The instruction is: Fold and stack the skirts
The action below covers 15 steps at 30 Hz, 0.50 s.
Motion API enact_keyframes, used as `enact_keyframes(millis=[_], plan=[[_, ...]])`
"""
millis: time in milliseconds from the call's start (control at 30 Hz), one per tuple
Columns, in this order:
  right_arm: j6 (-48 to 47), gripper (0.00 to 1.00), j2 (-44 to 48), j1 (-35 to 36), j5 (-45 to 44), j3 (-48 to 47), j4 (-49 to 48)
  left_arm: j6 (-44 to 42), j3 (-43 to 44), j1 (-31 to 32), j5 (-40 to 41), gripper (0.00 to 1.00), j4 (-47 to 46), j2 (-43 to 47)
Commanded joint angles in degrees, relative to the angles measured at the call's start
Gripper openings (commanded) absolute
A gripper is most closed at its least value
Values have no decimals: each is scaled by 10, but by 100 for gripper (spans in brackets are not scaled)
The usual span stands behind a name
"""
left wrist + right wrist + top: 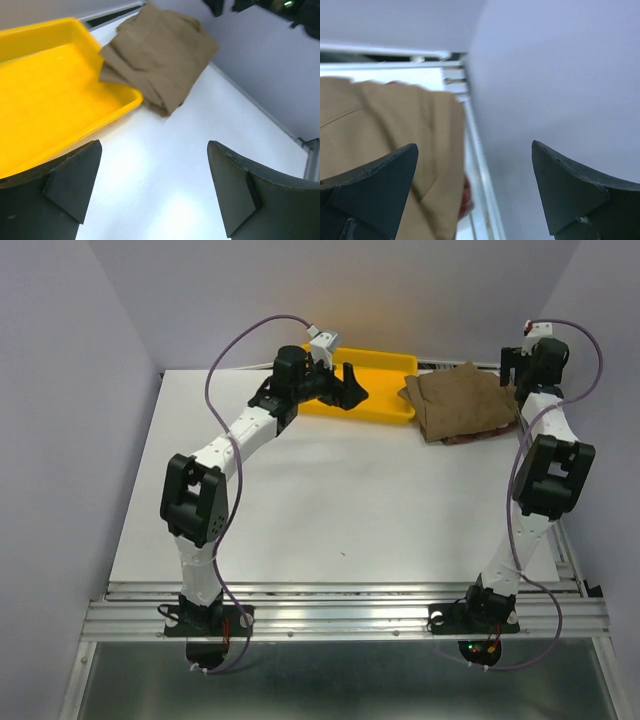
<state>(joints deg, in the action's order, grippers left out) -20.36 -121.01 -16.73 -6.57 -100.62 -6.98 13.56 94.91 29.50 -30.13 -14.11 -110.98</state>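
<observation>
Skirts (465, 405) lay stacked at upper right of the top view, the tan-brown skirt (160, 50) uppermost, one corner on the rim of the yellow tray (385, 365). My left gripper (155, 190) and right gripper (475, 195) gaped wide, empty. I judged a passing finger could snag that corner, skewing the stack over its red edge (468, 439).

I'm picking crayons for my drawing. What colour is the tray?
Yellow. The tray shows best in the left wrist view.

Tan skirt (465, 400) folded, against yellow tray (388, 378) — red cloth (470, 439) perhaps beneath
</observation>
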Motion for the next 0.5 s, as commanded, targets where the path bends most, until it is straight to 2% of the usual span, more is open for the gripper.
enact_keyframes(millis=[0,33,133,233,300,467], plan=[[12,100,48,0,162,-98,192,-71,27,-65,22,99,140,60],[29,100,51,0,206,-128,267,-63,21,-81,19,99,155,76],[44,100,75,0,286,-147,376,-61,13,-152,-16,99,180,102],[63,100,107,0,349,-115,439,-121,28,-190,20,99,267,117],[74,100,149,0,374,-77,452,-159,11,-204,37,99,297,137],[99,100,252,46,395,123,430,-225,-110,-221,82,99,304,232]])
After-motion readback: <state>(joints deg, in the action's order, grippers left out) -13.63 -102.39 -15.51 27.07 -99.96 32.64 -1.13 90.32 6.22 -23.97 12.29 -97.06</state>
